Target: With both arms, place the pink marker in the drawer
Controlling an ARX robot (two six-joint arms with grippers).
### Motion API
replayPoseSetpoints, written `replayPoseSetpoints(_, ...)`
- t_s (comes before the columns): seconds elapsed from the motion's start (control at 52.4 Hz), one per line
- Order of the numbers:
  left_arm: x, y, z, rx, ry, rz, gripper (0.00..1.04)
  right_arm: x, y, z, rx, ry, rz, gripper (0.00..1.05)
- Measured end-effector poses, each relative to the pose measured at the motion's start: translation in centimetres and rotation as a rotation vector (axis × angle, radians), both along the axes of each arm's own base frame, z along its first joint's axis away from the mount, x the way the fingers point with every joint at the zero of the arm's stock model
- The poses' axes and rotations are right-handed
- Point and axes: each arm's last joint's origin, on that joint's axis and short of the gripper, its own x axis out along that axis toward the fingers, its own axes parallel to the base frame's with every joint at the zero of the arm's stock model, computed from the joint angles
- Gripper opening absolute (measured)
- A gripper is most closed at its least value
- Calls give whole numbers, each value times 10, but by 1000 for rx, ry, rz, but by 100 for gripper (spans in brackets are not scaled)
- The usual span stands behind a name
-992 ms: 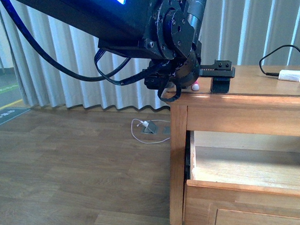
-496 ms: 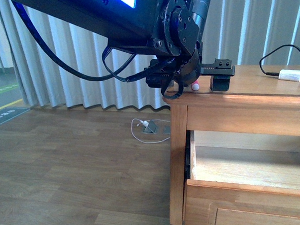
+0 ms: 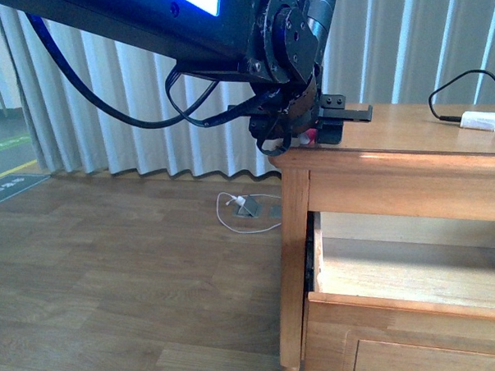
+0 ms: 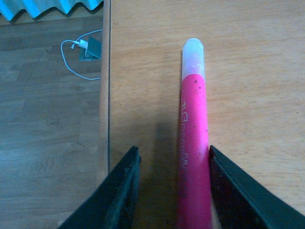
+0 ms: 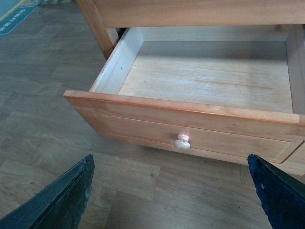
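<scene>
The pink marker [image 4: 193, 143] lies flat on the dresser top, its white end pointing away from my wrist. My left gripper [image 4: 172, 150] is open and straddles it; the marker rests close against one finger [image 4: 233, 191], with a gap to the other. In the front view the left gripper [image 3: 331, 120] sits low over the dresser's front-left corner, and only a speck of the marker [image 3: 311, 135] shows. The top drawer [image 5: 205, 81] stands pulled out and empty, with its pale knob [image 5: 181, 141] on the front panel. My right gripper [image 5: 170, 160] hangs open in front of the knob, holding nothing.
A white adapter [image 3: 480, 122] with a black cable lies at the far right of the dresser top. The top's left edge [image 4: 106, 95] runs near the marker. A white cable and floor socket [image 3: 247, 210] lie by the curtains.
My left gripper has drawn back leftward toward the dresser's corner. The marker's white tip, visible beside the wrist before, is now hidden behind it.
</scene>
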Motion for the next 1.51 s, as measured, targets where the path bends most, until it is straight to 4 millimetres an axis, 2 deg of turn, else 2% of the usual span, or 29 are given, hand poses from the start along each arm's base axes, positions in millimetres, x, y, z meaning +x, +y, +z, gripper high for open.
replayPoseSetpoints(0.134,1,2,0,-5,-1,-4,16,0,0,0,0,0,0,96)
replayPoseSetpoints(0.267,1,4,-1,-16,-22,-46,15,0,0,0,0,0,0,96)
replayPoseSetpoints(0.439,-11,9,-4,-62,-83,-201,15,0,0,0,0,0,0,96)
replayPoseSetpoints(0.572,-36,14,0,-99,-153,-390,15,0,0,0,0,0,0,96)
replayPoseSetpoints(0.725,-74,26,20,-110,-228,-619,15,0,0,0,0,0,0,96)
replayPoseSetpoints(0.839,-97,33,25,-101,-242,-749,15,0,0,0,0,0,0,96)
replayPoseSetpoints(1.011,-109,32,0,-43,-189,-826,15,0,0,0,0,0,0,96)
replayPoseSetpoints(1.507,-104,-7,-90,87,-52,-810,15,0,0,0,0,0,0,96)
